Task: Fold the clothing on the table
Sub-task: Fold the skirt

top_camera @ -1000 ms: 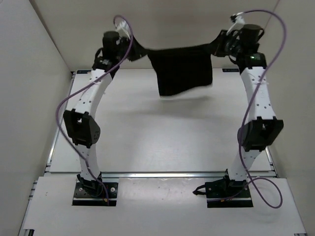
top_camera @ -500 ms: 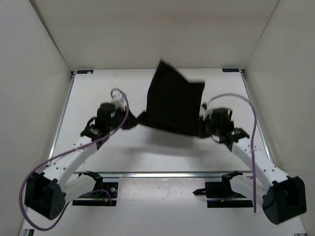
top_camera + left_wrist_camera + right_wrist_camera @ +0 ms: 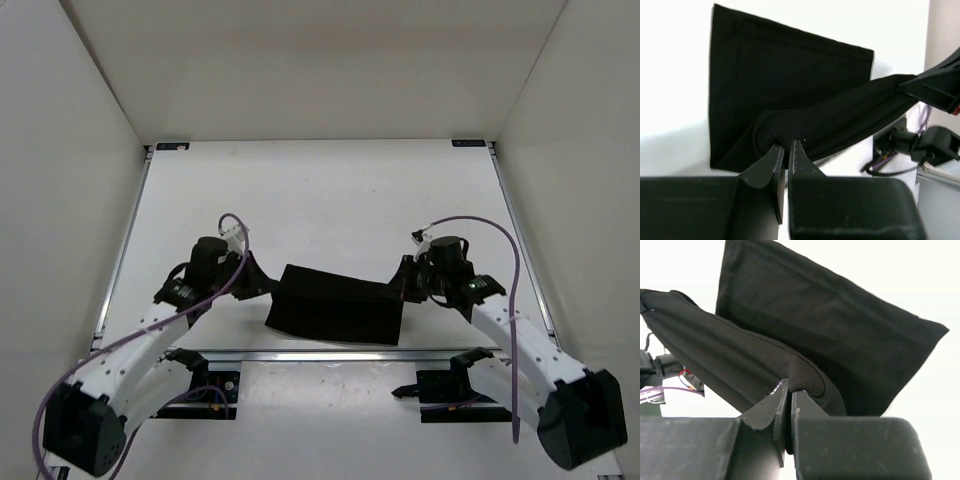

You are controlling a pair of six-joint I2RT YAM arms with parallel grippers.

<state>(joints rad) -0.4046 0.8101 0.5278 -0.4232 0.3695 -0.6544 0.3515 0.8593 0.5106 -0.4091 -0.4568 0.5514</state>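
The clothing point(image 3: 335, 305), a small plain black garment, lies low over the near part of the white table point(image 3: 320, 200), stretched between my two arms. My left gripper point(image 3: 268, 284) is shut on the clothing's left corner; in the left wrist view the fingertips point(image 3: 786, 150) pinch a rolled edge of the clothing point(image 3: 790, 75). At the right corner my right gripper point(image 3: 397, 288) is shut on the fabric too; the right wrist view shows its fingertips point(image 3: 790, 387) clamped on a fold of the clothing point(image 3: 830, 325). The cloth's lower layer rests flat on the table.
An aluminium rail point(image 3: 330, 354) runs along the table's near edge just in front of the garment. Both arm bases point(image 3: 195, 385) sit on the near side of that rail. White walls point(image 3: 70, 150) enclose the table left, right and far. Purple cables point(image 3: 505, 300) loop off the arms.
Both arms have swung from high at the far side down to the near edge, carrying the garment with them. The cloth has gone from hanging in the air to lying low on the table.
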